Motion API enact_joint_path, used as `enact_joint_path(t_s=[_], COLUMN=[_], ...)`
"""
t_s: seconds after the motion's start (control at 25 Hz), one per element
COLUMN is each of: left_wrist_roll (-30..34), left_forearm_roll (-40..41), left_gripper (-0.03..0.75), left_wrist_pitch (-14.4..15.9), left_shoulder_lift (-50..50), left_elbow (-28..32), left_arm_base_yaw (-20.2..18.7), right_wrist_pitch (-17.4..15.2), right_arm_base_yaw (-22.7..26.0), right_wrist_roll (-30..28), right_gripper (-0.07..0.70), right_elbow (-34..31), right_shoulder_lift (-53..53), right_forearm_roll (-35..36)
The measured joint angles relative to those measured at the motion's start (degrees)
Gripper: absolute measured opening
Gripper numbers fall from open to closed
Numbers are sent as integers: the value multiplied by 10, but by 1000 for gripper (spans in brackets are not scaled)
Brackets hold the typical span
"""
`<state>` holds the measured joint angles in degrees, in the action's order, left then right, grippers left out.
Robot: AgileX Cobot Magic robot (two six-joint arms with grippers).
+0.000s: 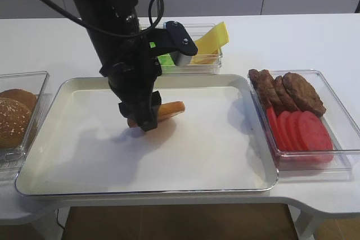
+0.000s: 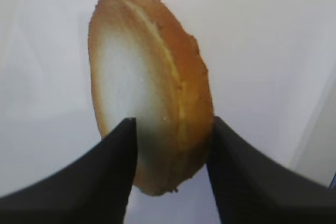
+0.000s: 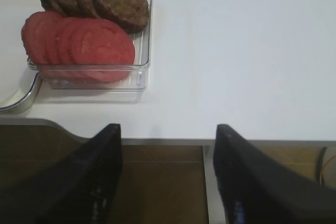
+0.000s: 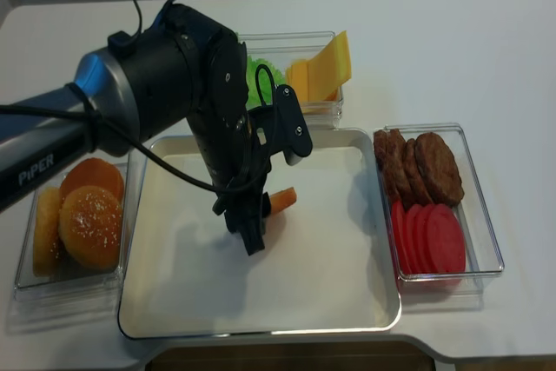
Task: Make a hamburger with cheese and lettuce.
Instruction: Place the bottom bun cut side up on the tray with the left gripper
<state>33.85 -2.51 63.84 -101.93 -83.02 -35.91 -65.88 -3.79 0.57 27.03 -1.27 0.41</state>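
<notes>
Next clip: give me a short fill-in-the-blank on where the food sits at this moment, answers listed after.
1. The bun half between the left gripper fingers is over the metal ____.
2. In the clear box on the right, the meat patties share space with red ____ slices.
3. The right gripper hangs by the table edge, holding ____.
4. The cheese slices stand in a clear box behind the tray, next to the green ____.

Missing words: tray; tomato; nothing; lettuce

Bright even overhead light, soft shadows on the tray (image 1: 236, 161), wrist views slightly blurred
</notes>
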Motion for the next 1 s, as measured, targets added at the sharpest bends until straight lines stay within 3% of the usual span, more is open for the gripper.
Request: enact_joint_path(t_s=[0.52,0.76,1.0], left_wrist_roll=[-5,-74,-168], left_forearm_roll=[-30,-30,-12], left_gripper=[372,372,372], left_wrist_pitch=[14,22,57], left_shoulder_lift=[0,0,0], left_elbow=[0,0,-5], left_arm_base_yaw=[0,0,27], right_wrist_pitch=[0,0,0], right_arm_base_yaw=[0,0,-1], right_wrist_roll=[0,0,0], right_gripper=[440,440,440], right_elbow=[0,0,0], right_shoulder_lift=[0,0,0], right_forearm_roll=[0,0,0])
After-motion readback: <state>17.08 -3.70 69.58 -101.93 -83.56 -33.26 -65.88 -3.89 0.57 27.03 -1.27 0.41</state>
